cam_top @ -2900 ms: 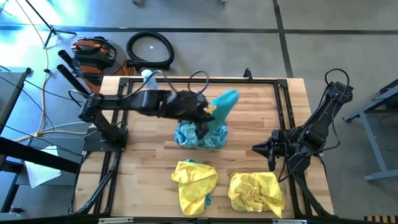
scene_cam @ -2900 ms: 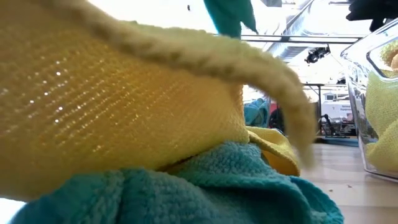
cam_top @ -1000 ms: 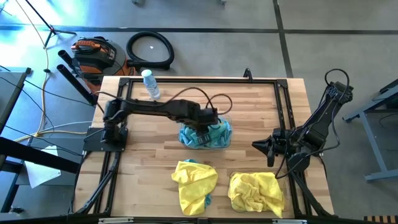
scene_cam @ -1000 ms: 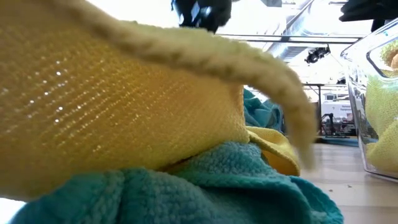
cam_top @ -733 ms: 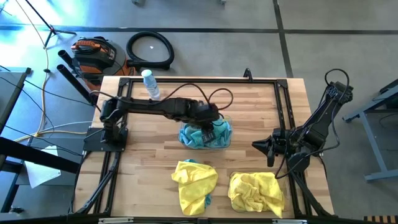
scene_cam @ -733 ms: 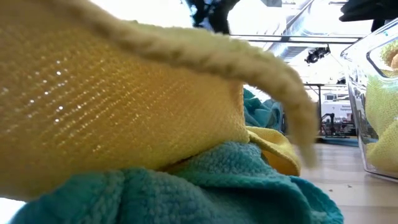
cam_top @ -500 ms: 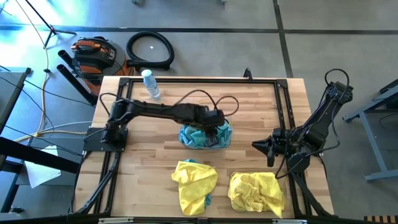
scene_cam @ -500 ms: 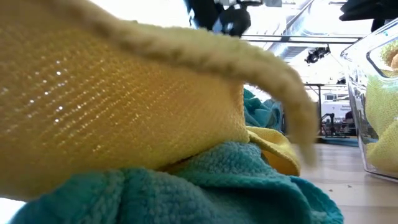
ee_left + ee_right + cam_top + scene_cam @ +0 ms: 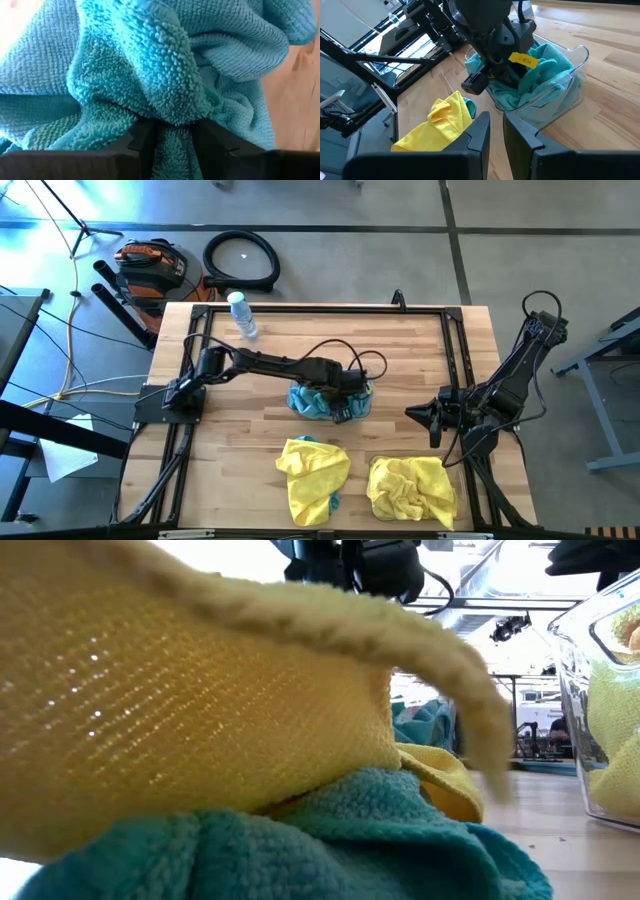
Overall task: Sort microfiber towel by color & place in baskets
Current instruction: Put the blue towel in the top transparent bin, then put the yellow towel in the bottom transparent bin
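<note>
The left gripper (image 9: pixel 343 402) was down in the basket (image 9: pixel 361 406) at the table's middle, its jaws pinching a fold of teal towel (image 9: pixel 150 85) — soft, light, best taken by a raised fold. A loose yellow towel (image 9: pixel 313 470) lay nearer, over teal. The right gripper (image 9: pixel 416 420) waited at the right, jaws nearly closed, empty.

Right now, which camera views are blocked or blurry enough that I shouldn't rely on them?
Low view: a yellow towel lying close against the lens covers much of the frame, soft. Left wrist view: filled by teal towel. High view: clear, blue glare at its top-left corner.
</note>
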Tool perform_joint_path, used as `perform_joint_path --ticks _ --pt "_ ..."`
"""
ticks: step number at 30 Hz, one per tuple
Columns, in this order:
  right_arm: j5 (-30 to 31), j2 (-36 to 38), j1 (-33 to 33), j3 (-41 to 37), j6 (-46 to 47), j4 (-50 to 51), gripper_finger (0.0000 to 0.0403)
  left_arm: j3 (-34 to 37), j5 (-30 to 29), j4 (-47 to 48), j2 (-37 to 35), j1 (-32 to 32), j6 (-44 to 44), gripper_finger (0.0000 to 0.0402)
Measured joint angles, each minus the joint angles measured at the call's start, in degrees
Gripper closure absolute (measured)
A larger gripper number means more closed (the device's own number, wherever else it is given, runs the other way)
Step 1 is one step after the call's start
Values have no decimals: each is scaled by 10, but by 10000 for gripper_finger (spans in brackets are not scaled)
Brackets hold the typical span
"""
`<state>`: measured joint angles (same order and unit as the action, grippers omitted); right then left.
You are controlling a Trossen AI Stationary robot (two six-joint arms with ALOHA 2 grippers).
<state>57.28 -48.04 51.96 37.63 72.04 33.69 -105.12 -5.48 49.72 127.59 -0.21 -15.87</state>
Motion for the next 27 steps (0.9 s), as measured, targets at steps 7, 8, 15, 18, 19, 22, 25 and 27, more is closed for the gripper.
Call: perform_joint_path --ticks 7,8,15,18,19,22,25,27 --pt "0 0 0 0 0 4 357 2 4 6 -22 3 -12 291" --pt "0 0 0 0 0 4 357 2 4 7 -29 3 -15 291" --pt "-7 0 0 0 0 3 357 2 4 39 -92 3 -21 291" --pt "-19 0 0 0 0 1 357 2 4 61 -127 1 -41 291" --pt "-21 0 0 0 0 0 357 2 3 70 -139 0 -52 291" --pt "-25 0 0 0 1 -6 357 2 2 77 -169 -10 -79 291" --pt "-29 0 0 0 -14 -37 357 2 -1 105 -192 -27 -111 291" --pt "-30 -1 -2 0 -53 -70 357 1 -13 135 -197 -42 -130 291"
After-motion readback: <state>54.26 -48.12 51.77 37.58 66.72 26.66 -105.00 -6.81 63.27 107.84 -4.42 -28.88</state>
